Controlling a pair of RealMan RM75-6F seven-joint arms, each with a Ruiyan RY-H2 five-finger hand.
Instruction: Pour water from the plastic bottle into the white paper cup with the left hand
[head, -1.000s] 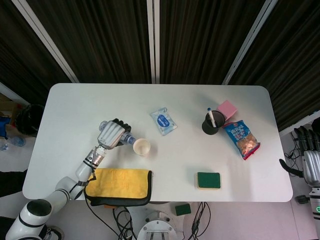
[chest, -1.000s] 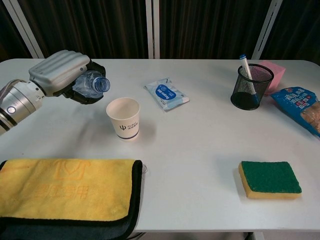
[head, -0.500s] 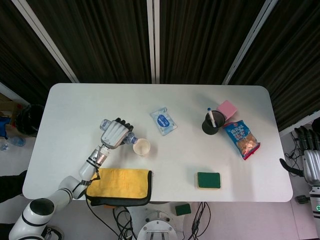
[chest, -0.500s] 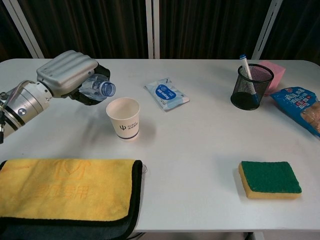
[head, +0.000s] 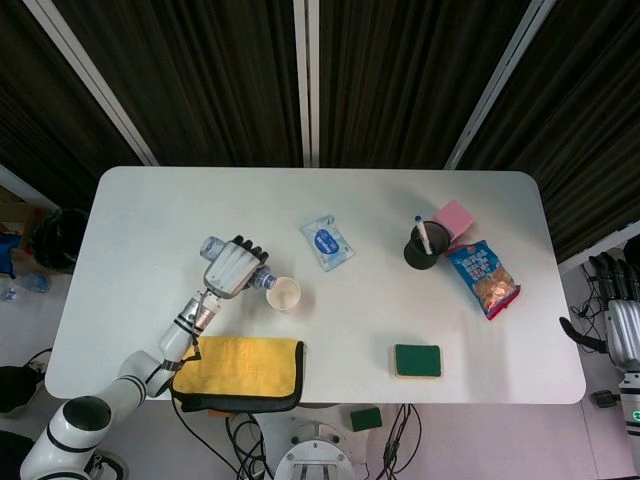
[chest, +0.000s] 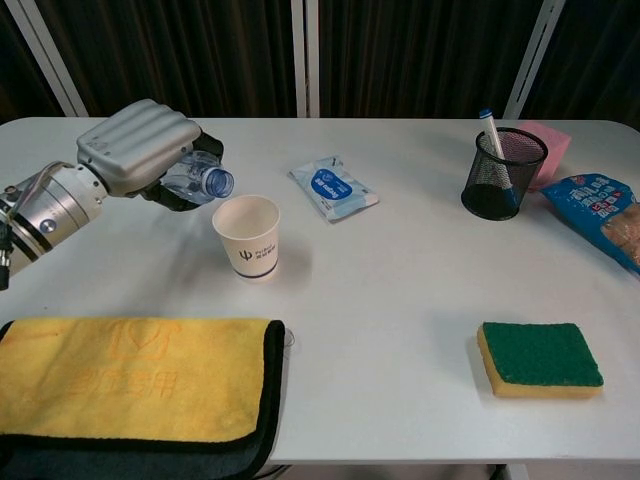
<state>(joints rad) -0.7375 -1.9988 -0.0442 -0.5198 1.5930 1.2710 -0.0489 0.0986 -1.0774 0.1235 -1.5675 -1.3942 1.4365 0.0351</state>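
- The yellow cloth (chest: 130, 378) lay at the near table (chest: 400, 300) edge, probably placed to catch spills
- The white paper cup (chest: 248, 235) stood upright beyond the cloth, mouth open to receive water
- The left hand (chest: 135, 147) had its fingers (chest: 190, 150) wrapped around the plastic bottle (chest: 197, 178), tilted with its uncapped neck just beside and above the cup rim, apparently for pouring
- The right hand (head: 625, 300) hung off the table; its fingers were open

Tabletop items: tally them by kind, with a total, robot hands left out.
Plastic bottle: 1
Paper cup: 1
Wipes packet: 1
Mesh pen holder: 1
Pen: 1
Pink pad: 1
Snack bag: 1
Sponge: 1
Yellow cloth: 1
Total: 9
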